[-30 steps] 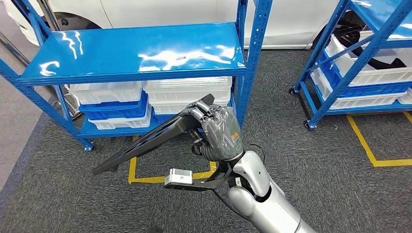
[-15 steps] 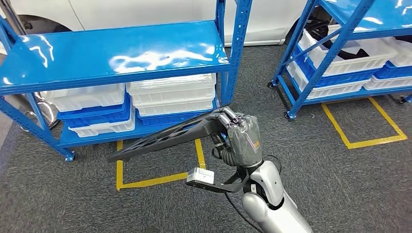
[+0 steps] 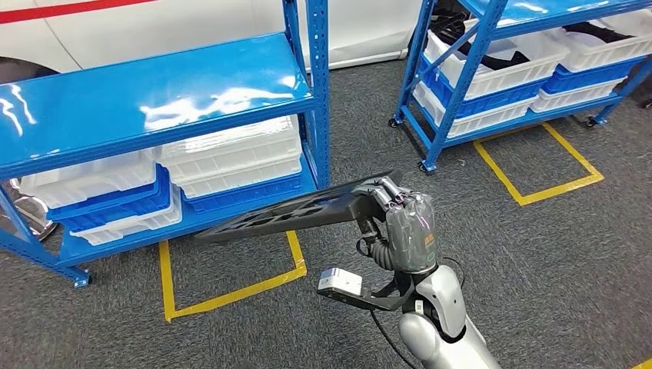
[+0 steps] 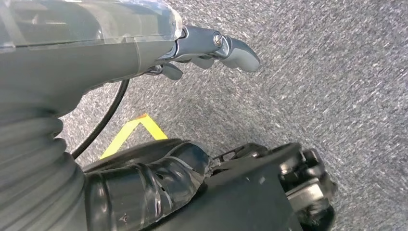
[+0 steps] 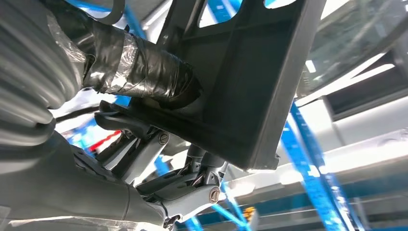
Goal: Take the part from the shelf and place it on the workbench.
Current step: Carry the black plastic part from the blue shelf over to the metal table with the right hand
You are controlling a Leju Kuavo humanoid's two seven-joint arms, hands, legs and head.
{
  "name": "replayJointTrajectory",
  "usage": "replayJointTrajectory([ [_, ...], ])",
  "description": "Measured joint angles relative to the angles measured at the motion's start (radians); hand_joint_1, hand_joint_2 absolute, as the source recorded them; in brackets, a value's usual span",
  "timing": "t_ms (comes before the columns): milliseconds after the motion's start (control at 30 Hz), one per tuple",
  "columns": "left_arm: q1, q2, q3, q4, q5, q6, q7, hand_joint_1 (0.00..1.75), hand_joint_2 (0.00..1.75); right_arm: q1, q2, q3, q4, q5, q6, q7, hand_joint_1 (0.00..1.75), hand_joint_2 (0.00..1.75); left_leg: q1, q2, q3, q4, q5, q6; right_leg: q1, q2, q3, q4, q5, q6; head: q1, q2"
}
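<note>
Head view: right hand [image 3: 404, 219] is raised in front of the robot, fingers wrapped round one end of the part [image 3: 292, 213], a long flat black plastic piece with ribbed openings. Part is clear of the shelf [image 3: 154, 104], held in the air, running from the hand out to the robot's left, approx level, its far end over the yellow floor marking [image 3: 231, 292]. Shelf is a blue steel rack w/ glossy top deck; white and blue bins [image 3: 231, 157] stacked on its lower deck. Second blue rack [image 3: 454, 77] stands further right w/ more white bins, some holding dark parts. Grey carpet [image 3: 538, 269] underfoot. Part of a white car body [image 3: 154, 23] shows behind the racks.

Left wrist view: left hand [image 4: 202, 53] hangs over the carpet, nothing in it; fingers stretched out and not gripping. A corner of yellow floor tape [image 4: 132, 132] shows beneath (dark robot parts below not reported).

Right wrist view: right hand's taped thumb [image 5: 139, 72] presses on one face of the part [image 5: 250, 82], darker fingers [image 5: 192, 187] close under the opposite face – firm grip on the end of the part. Blue rack uprights behind, blurred.
</note>
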Motion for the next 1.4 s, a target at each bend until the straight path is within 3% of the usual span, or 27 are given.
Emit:
replayJointTrajectory([
  [67, 0.001, 0.001, 0.004, 0.000, 0.006, 0.002, -0.003, 0.00, 1.75, 0.025, -0.005, -0.017, -0.007, 0.004, -0.013, -0.001, 1.75, 1.75, 0.001, -0.012, 0.046, -0.103, 0.070, 0.004, -0.001, 0.022, 0.000, 0.005, 0.000, 0.001, 0.000, 0.000],
  [100, 0.003, 0.001, 0.007, 0.000, 0.009, 0.003, -0.005, 0.00, 1.75, 0.038, -0.007, -0.028, -0.014, 0.005, -0.023, -0.003, 1.75, 1.75, 0.003, -0.034, 0.075, -0.167, 0.099, 0.006, -0.001, 0.032, -0.001, 0.008, -0.001, 0.004, 0.000, 0.000],
  [133, 0.005, 0.002, 0.009, 0.000, 0.012, 0.004, -0.006, 0.00, 1.75, 0.052, -0.010, -0.041, -0.022, 0.005, -0.034, -0.005, 1.75, 1.75, 0.004, -0.054, 0.098, -0.220, 0.116, 0.008, 0.000, 0.042, -0.005, 0.011, 0.000, 0.008, 0.000, 0.000],
  [200, 0.008, 0.002, 0.014, 0.000, 0.016, 0.008, -0.010, 0.00, 1.75, 0.084, -0.016, -0.068, -0.044, 0.004, -0.058, -0.014, 1.75, 1.75, 0.004, -0.076, 0.113, -0.258, 0.118, 0.013, -0.001, 0.060, -0.016, 0.014, 0.006, 0.021, 0.001, 0.000],
  [267, 0.011, 0.003, 0.017, 0.000, 0.017, 0.013, -0.013, 0.00, 1.75, 0.120, -0.026, -0.098, -0.072, 0.002, -0.077, -0.024, 1.75, 1.75, 0.004, -0.058, 0.114, -0.265, 0.123, 0.023, -0.004, 0.073, -0.023, 0.014, 0.010, 0.033, 0.001, 0.000],
  [300, 0.012, 0.003, 0.017, 0.000, 0.018, 0.014, -0.015, 0.00, 1.75, 0.135, -0.031, -0.112, -0.087, 0.002, -0.085, -0.028, 1.75, 1.75, 0.006, -0.048, 0.115, -0.269, 0.126, 0.031, -0.003, 0.062, -0.029, 0.024, 0.002, 0.037, 0.002, 0.000],
  [367, 0.015, 0.004, 0.019, 0.000, 0.021, 0.014, -0.019, 0.00, 1.75, 0.157, -0.041, -0.142, -0.114, 0.001, -0.096, -0.033, 1.75, 1.75, 0.007, -0.023, 0.117, -0.278, 0.133, 0.044, -0.002, 0.018, -0.063, 0.098, -0.047, 0.044, 0.008, 0.000],
  [433, 0.017, 0.005, 0.022, 0.000, 0.026, 0.015, -0.021, 0.00, 1.75, 0.177, -0.048, -0.170, -0.136, 0.000, -0.103, -0.037, 1.75, 1.75, 0.003, 0.002, 0.116, -0.279, 0.133, 0.049, -0.004, -0.015, -0.115, 0.216, -0.104, 0.050, 0.011, 0.000],
  [500, 0.019, 0.006, 0.026, 0.000, 0.030, 0.015, -0.022, 0.00, 1.75, 0.203, -0.054, -0.199, -0.154, -0.003, -0.106, -0.042, 1.75, 1.75, 0.001, 0.028, 0.116, -0.277, 0.131, 0.050, -0.008, -0.023, -0.131, 0.263, -0.111, 0.054, 0.011, 0.000],
  [567, 0.018, 0.006, 0.029, 0.000, 0.031, 0.015, -0.023, 0.00, 1.75, 0.223, -0.059, -0.225, -0.169, -0.008, -0.107, -0.051, 1.75, 1.75, 0.000, 0.052, 0.117, -0.275, 0.127, 0.048, -0.010, -0.038, -0.079, 0.180, -0.062, 0.052, 0.011, 0.000],
  [633, 0.018, 0.006, 0.031, 0.000, 0.034, 0.016, -0.024, 0.00, 1.75, 0.240, -0.061, -0.248, -0.187, -0.016, -0.107, -0.068, 1.75, 1.75, -0.004, 0.071, 0.120, -0.273, 0.122, 0.042, -0.001, -0.084, -0.011, 0.059, -0.025, 0.044, 0.011, 0.000],
  [667, 0.018, 0.006, 0.033, 0.000, 0.035, 0.017, -0.025, 0.00, 1.75, 0.250, -0.062, -0.260, -0.197, -0.021, -0.108, -0.080, 1.75, 1.75, -0.007, 0.079, 0.121, -0.273, 0.120, 0.037, 0.005, -0.099, 0.007, 0.023, -0.020, 0.040, 0.011, 0.000],
  [700, 0.018, 0.006, 0.035, 0.000, 0.037, 0.018, -0.025, 0.00, 1.75, 0.262, -0.062, -0.273, -0.208, -0.027, -0.108, -0.090, 1.75, 1.75, -0.009, 0.087, 0.122, -0.273, 0.118, 0.033, 0.010, -0.106, 0.012, 0.010, -0.023, 0.036, 0.011, 0.000],
  [767, 0.017, 0.007, 0.038, 0.000, 0.039, 0.019, -0.025, 0.00, 1.75, 0.287, -0.061, -0.295, -0.227, -0.037, -0.110, -0.109, 1.75, 1.75, -0.011, 0.105, 0.124, -0.273, 0.114, 0.025, 0.012, -0.086, 0.010, 0.006, -0.019, 0.027, 0.011, 0.000],
  [833, 0.016, 0.007, 0.040, 0.000, 0.039, 0.020, -0.024, 0.00, 1.75, 0.310, -0.058, -0.318, -0.249, -0.045, -0.113, -0.128, 1.75, 1.75, -0.009, 0.084, 0.115, -0.249, 0.090, 0.016, 0.007, -0.066, 0.011, -0.001, -0.015, 0.016, 0.010, 0.000],
  [933, 0.021, 0.007, 0.042, 0.000, 0.040, 0.020, -0.023, 0.00, 1.75, 0.341, -0.042, -0.357, -0.281, -0.061, -0.115, -0.157, 1.75, 1.75, -0.006, 0.013, 0.043, -0.081, -0.001, 0.010, 0.002, -0.035, 0.012, -0.005, -0.011, 0.004, 0.009, 0.000],
  [967, 0.023, 0.007, 0.042, 0.000, 0.040, 0.020, -0.023, 0.00, 1.75, 0.352, -0.036, -0.369, -0.290, -0.066, -0.115, -0.166, 1.75, 1.75, -0.006, 0.005, 0.016, -0.023, -0.021, 0.010, 0.003, -0.022, 0.012, -0.004, -0.011, 0.003, 0.009, 0.000],
  [1000, 0.024, 0.007, 0.043, 0.000, 0.040, 0.020, -0.022, 0.00, 1.75, 0.364, -0.031, -0.381, -0.297, -0.071, -0.115, -0.173, 1.75, 1.75, -0.006, 0.002, 0.002, 0.005, -0.020, 0.011, 0.003, -0.008, 0.012, -0.003, -0.011, 0.002, 0.009, 0.000],
  [1033, 0.025, 0.007, 0.043, 0.000, 0.041, 0.021, -0.021, 0.00, 1.75, 0.374, -0.026, -0.392, -0.304, -0.074, -0.115, -0.178, 1.75, 1.75, -0.006, 0.000, 0.005, -0.005, 0.000, 0.012, 0.003, 0.006, 0.012, -0.002, -0.011, 0.003, 0.009, 0.000],
  [1067, 0.025, 0.007, 0.043, 0.000, 0.041, 0.021, -0.020, 0.00, 1.75, 0.382, -0.022, -0.402, -0.311, -0.078, -0.115, -0.182, 1.75, 1.75, -0.006, -0.006, 0.026, -0.052, 0.035, 0.016, 0.003, 0.022, 0.013, 0.000, -0.011, 0.003, 0.009, 0.000],
  [1133, 0.026, 0.007, 0.044, 0.000, 0.041, 0.021, -0.019, 0.00, 1.75, 0.393, -0.015, -0.420, -0.321, -0.084, -0.116, -0.186, 1.75, 1.75, -0.004, -0.046, 0.081, -0.182, 0.100, 0.024, 0.003, 0.048, 0.011, 0.006, -0.011, 0.005, 0.010, 0.000],
  [1200, 0.025, 0.008, 0.045, 0.000, 0.041, 0.022, -0.018, 0.00, 1.75, 0.401, -0.011, -0.433, -0.327, -0.090, -0.117, -0.191, 1.75, 1.75, -0.004, -0.079, 0.113, -0.255, 0.118, 0.029, 0.001, 0.072, 0.002, 0.011, -0.009, 0.014, 0.010, 0.000],
  [1267, 0.022, 0.008, 0.046, 0.000, 0.041, 0.023, -0.017, 0.00, 1.75, 0.410, -0.009, -0.444, -0.331, -0.094, -0.118, -0.198, 1.75, 1.75, -0.005, -0.067, 0.120, -0.268, 0.117, 0.033, -0.002, 0.093, -0.007, 0.009, -0.002, 0.028, 0.010, 0.000],
  [1300, 0.021, 0.008, 0.046, 0.000, 0.040, 0.023, -0.017, 0.00, 1.75, 0.416, -0.008, -0.449, -0.334, -0.096, -0.118, -0.200, 1.75, 1.75, -0.004, -0.056, 0.121, -0.274, 0.122, 0.039, -0.003, 0.087, -0.010, 0.010, -0.004, 0.033, 0.010, 0.000],
  [1333, 0.021, 0.007, 0.046, 0.000, 0.040, 0.024, -0.017, 0.00, 1.75, 0.419, -0.008, -0.453, -0.337, -0.098, -0.119, -0.202, 1.75, 1.75, -0.003, -0.043, 0.123, -0.281, 0.127, 0.045, -0.002, 0.066, -0.016, 0.024, -0.015, 0.039, 0.011, 0.000],
  [1400, 0.021, 0.007, 0.047, 0.000, 0.039, 0.025, -0.017, 0.00, 1.75, 0.423, -0.007, -0.459, -0.342, -0.102, -0.119, -0.205, 1.75, 1.75, -0.004, -0.017, 0.126, -0.290, 0.132, 0.056, -0.003, 0.007, -0.054, 0.108, -0.067, 0.048, 0.012, 0.000],
])
